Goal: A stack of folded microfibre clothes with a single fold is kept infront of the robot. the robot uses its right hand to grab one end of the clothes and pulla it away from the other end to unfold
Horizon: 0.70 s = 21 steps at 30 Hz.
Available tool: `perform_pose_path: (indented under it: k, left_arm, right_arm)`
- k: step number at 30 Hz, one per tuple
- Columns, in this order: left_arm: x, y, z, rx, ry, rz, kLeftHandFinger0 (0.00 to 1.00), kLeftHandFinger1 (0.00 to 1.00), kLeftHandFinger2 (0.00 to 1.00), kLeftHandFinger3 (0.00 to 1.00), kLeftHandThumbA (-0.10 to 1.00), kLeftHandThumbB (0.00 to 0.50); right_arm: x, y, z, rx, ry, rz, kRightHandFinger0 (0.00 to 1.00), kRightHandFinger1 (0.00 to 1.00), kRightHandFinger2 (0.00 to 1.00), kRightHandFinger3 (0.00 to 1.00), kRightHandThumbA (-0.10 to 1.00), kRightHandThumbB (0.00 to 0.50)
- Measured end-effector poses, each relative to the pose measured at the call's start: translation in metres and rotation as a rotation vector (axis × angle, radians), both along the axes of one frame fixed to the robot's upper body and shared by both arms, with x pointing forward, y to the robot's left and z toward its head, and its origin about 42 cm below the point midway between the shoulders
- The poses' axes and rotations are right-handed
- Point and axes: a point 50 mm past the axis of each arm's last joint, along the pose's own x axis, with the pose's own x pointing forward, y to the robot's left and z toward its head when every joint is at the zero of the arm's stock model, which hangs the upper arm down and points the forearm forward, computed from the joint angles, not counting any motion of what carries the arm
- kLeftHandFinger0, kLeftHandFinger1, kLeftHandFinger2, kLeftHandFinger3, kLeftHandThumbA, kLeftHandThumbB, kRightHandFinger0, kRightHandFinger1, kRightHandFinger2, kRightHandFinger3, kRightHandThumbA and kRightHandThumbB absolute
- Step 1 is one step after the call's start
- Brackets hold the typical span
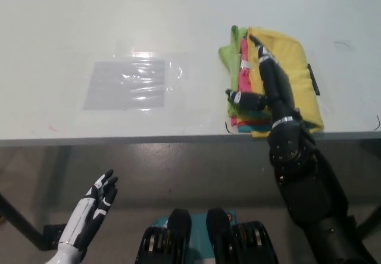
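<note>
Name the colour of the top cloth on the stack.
Yellow: the top cloth shows best in the head view.
</note>
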Motion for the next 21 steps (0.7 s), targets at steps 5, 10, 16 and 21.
perform_pose_path:
  k: [5,10,16,21]
  left_arm:
    - [0.0,0.0,0.001,0.004,0.002,-0.007,1.0,1.0,1.0,1.0,0.91,0.21]
    - [0.0,0.0,0.001,0.006,0.005,-0.01,1.0,1.0,1.0,1.0,0.89,0.203]
    - [0.001,0.002,0.003,0.01,0.006,-0.009,1.0,1.0,1.0,1.0,0.87,0.191]
    - [0.003,0.002,0.004,0.011,0.002,-0.01,1.0,1.0,1.0,1.0,0.87,0.17]
  right_arm:
    - [0.001,-0.001,-0.023,-0.023,0.053,-0.026,1.0,1.0,1.0,1.0,0.92,0.243]
    - [0.004,0.0,-0.028,-0.035,0.055,-0.047,1.0,1.0,1.0,1.0,0.88,0.236]
    - [0.006,-0.001,-0.026,0.039,0.034,-0.126,0.0,0.0,0.07,0.28,0.66,0.004]
    - [0.007,-0.008,-0.018,0.124,-0.002,-0.192,0.0,0.19,0.51,0.26,0.73,0.002]
